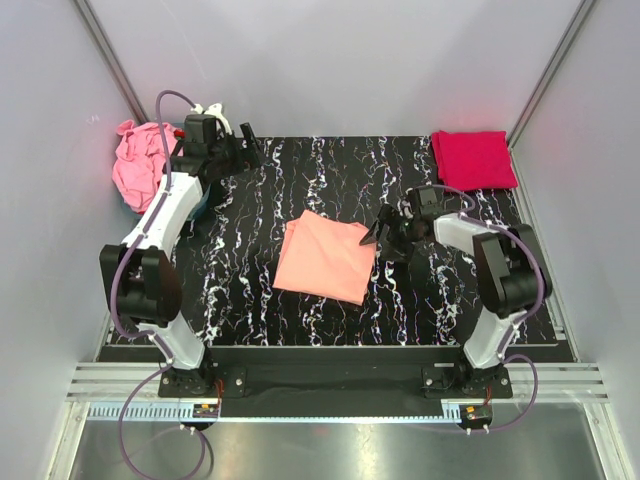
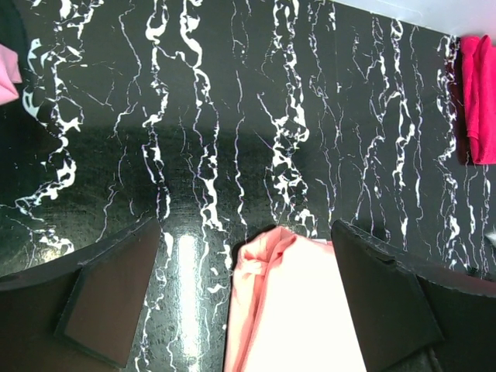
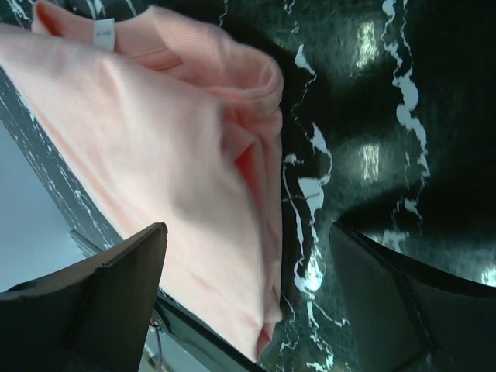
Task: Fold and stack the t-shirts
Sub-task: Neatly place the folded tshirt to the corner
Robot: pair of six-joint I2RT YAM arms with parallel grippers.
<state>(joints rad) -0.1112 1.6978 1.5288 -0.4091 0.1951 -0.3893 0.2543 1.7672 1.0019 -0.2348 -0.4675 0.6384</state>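
Crimson shirt (image 1: 474, 159) far corner, pink heap (image 1: 137, 163) left

Nothing legible: no readable word, brand, number or sign in any of the three views.

Only one label to report: small white sewn-in tag (image 3: 103, 32) on the upper folded edge of the soft salmon-orange cloth t-shirt (image 3: 155, 170), caught in the right wrist view near the top left corner. Too small and blurred to tell whether it bears print. Cannot be made out on the same shirt in the top and left wrist views.
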